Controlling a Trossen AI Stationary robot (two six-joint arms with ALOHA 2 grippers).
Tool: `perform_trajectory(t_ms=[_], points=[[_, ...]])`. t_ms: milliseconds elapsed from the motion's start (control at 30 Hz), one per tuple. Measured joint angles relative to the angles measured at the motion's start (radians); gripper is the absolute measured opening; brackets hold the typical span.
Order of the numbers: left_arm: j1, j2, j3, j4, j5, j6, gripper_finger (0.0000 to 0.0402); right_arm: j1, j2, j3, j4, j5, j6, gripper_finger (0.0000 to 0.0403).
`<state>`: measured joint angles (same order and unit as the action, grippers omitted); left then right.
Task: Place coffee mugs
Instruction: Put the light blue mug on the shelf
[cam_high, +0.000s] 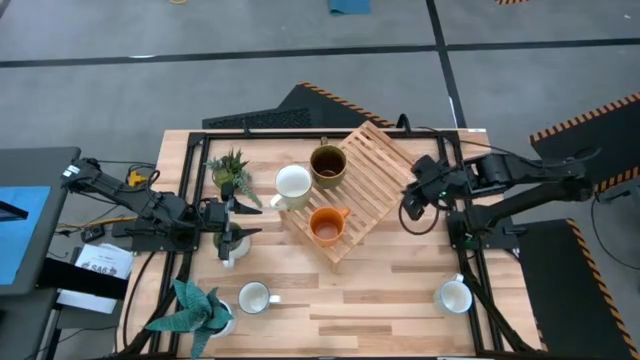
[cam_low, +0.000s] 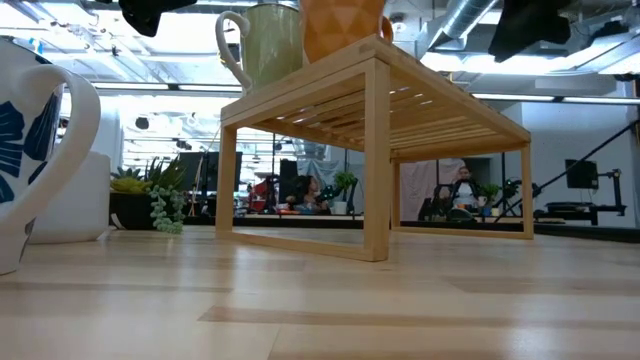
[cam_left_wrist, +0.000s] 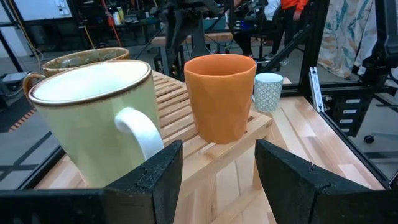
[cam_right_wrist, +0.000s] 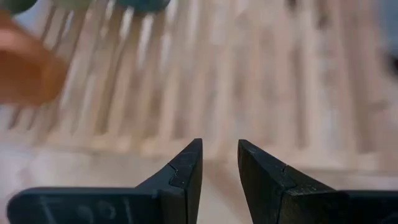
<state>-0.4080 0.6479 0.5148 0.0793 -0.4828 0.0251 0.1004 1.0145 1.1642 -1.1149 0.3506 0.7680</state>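
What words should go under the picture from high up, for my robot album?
Three mugs sit on the wooden rack while the open left gripper waits beside it.

Robotics lab: exposed ceiling ducts (cam_low: 480, 20), equipment stands beyond table (cam_low: 400, 310)

Green mug (cam_left_wrist: 93, 118), orange mug (cam_left_wrist: 220, 96), brown mug (cam_left_wrist: 84, 60) on slatted rack (cam_left_wrist: 205, 149); patterned mug (cam_left_wrist: 268, 91) on surface (cam_left_wrist: 311, 134) behind; jaws open, empty.

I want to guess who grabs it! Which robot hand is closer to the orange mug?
Right. The right gripper hovers beside the rack's far edge from the orange mug; the left gripper waits farther away, left of it.
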Motion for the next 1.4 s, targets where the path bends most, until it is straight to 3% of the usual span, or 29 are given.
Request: perform_trajectory(t_ms=[167, 367, 533, 767, 1000, 1400], points=[[0.0, 0.0, 0.0, -0.002, 0.0, 0.003, 0.0187, 0.078, 0.062, 0.0, -0.001, -0.232, 0.108, 0.0127], [0.0, 0.0, 0.0, -0.002, 0.001, -0.001, 0.0187, 0.293, 0.157, 0.0, -0.001, -0.374, 0.307, 0.0127], [0.0, 0.0, 0.0, -0.002, 0.002, -0.005, 0.0187, 0.504, 0.244, 0.0, -0.002, -0.405, 0.515, 0.0127], [0.0, 0.0, 0.0, -0.002, 0.002, -0.011, 0.0187, 0.712, 0.363, 0.0, -0.006, -0.432, 0.954, 0.0127], [0.0, 0.0, 0.0, 0.0, 0.002, -0.011, 0.0187, 0.773, 0.46, 0.0, -0.054, -0.554, 1.19, 0.0127], [0.0, 0.0, 0.0, 0.001, 0.001, -0.009, 0.0187, 0.739, 0.539, 0.006, -0.071, -0.594, 1.187, 0.0127]])
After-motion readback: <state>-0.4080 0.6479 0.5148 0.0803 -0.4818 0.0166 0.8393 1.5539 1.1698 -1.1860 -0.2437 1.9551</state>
